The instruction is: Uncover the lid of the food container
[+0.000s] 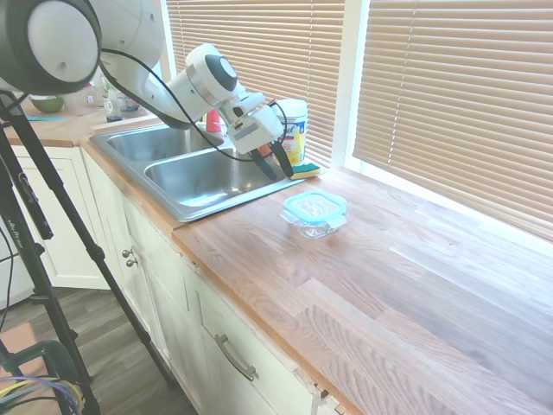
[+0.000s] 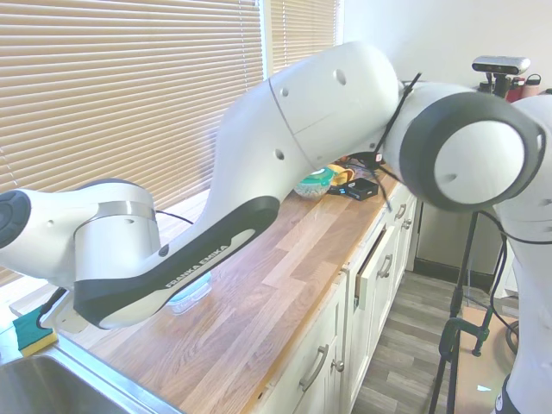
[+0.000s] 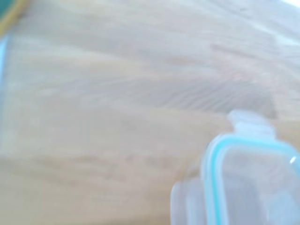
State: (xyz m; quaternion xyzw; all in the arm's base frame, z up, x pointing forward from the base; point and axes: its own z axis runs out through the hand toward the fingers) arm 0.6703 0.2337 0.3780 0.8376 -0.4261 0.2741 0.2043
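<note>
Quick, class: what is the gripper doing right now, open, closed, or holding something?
Gripper: open, holding nothing, hanging over the sink edge, short of the lid on the food container.

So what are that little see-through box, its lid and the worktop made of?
The food container looks like clear glass or hard plastic: its walls are transparent and glossy. The lid seems to be plastic, with a clear centre and a teal rim with side flaps. The worktop looks like wood with a smooth finish, showing grain and plank joints.

First exterior view down along the counter (image 1: 363, 285) toward the sink (image 1: 203, 177), second opposite behind the arm, wrist close above the lid (image 3: 248, 183)
</note>
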